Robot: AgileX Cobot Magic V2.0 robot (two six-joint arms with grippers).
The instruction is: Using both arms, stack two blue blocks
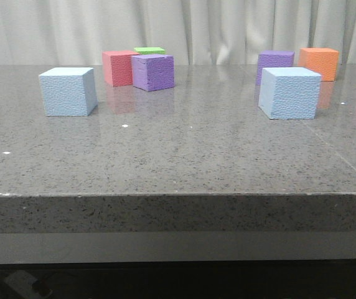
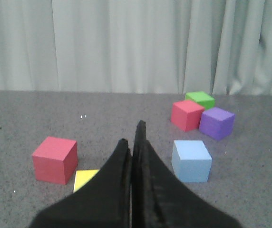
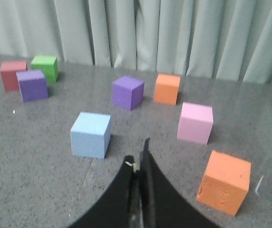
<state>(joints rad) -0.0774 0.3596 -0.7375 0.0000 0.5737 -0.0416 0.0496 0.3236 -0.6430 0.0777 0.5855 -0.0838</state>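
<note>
Blocks first: in your front view the left blue block and right blue block sit well apart on the grey table, each alone. Your left gripper is closed and empty, its blue block just beyond. Your right gripper is likewise closed on nothing, near its block.

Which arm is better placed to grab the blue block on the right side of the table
The right. Its shut gripper sits just short of that blue block with bare table between. The left gripper, also shut, faces the other blue block.
</note>
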